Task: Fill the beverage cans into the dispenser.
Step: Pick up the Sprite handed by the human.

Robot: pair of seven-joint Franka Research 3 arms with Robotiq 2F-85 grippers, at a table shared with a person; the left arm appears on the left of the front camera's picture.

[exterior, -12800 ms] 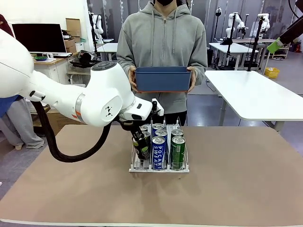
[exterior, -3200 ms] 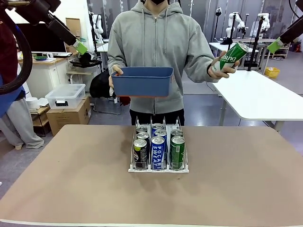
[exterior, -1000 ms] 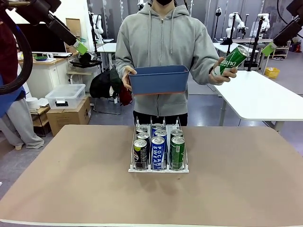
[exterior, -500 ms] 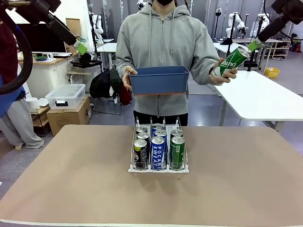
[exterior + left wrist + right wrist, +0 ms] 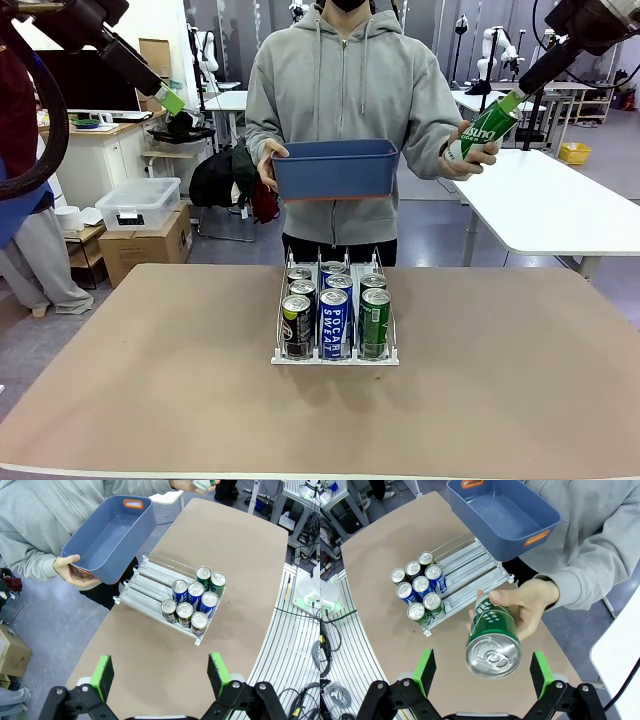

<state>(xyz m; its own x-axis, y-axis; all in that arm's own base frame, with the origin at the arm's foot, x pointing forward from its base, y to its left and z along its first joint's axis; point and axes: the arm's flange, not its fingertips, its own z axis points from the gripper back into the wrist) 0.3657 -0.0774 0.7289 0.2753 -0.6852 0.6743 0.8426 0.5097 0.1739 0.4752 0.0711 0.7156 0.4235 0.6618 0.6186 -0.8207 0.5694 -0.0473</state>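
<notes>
The dispenser (image 5: 335,357) stands mid-table with several beverage cans (image 5: 334,320) in its three lanes, black, blue and green. Across the table, a person holds out a green can (image 5: 487,128) in one hand, tilted. My right gripper (image 5: 515,100) hangs open just beyond that can's silver top. In the right wrist view the green can (image 5: 492,641) sits between the open fingers (image 5: 426,671), farther off, and the person's hand (image 5: 532,602) is wrapped around it. My left gripper (image 5: 168,100) is raised at the upper left, open and holding nothing; its fingers (image 5: 102,677) look down on the dispenser (image 5: 150,587).
The person's other hand holds a blue bin (image 5: 335,170) above the table's far edge; it looks empty (image 5: 505,515). The brown table (image 5: 150,380) is bare around the dispenser. White tables stand at the right behind.
My right gripper has swung in from the upper right, leftward, to the top of the green can. The person's other hand and the bin have stayed put; my left arm has risen from the dispenser.
</notes>
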